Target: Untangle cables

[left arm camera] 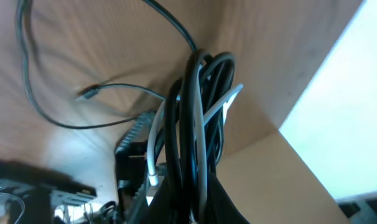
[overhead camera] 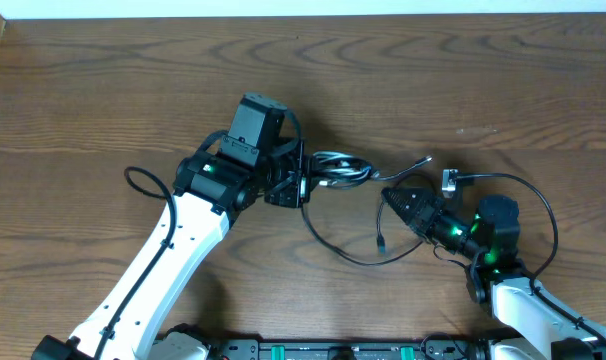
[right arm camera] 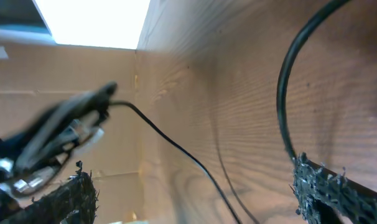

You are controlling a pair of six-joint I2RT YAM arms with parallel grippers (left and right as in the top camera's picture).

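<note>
The cables [overhead camera: 335,168] form a small looped bundle at the table's middle: several black cords and a white one. My left gripper [overhead camera: 304,184] is shut on the bundle's left end. In the left wrist view the bundle [left arm camera: 195,118] rises straight out of the jaws, the white cord [left arm camera: 152,146] among the black ones. A loose black cord [overhead camera: 328,243] loops toward the front and ends in a small plug [overhead camera: 381,243]. My right gripper [overhead camera: 393,207] stands open just right of the bundle, holding nothing. In its view a thin cord [right arm camera: 176,147] runs between the spread fingers [right arm camera: 328,190].
The cable of the silver right wrist camera arcs round the right arm [overhead camera: 498,225] to the right. A short cord end [overhead camera: 423,161] pokes out right of the bundle. Bare wooden table [overhead camera: 133,90] lies to the left and back. The arm bases sit at the front edge.
</note>
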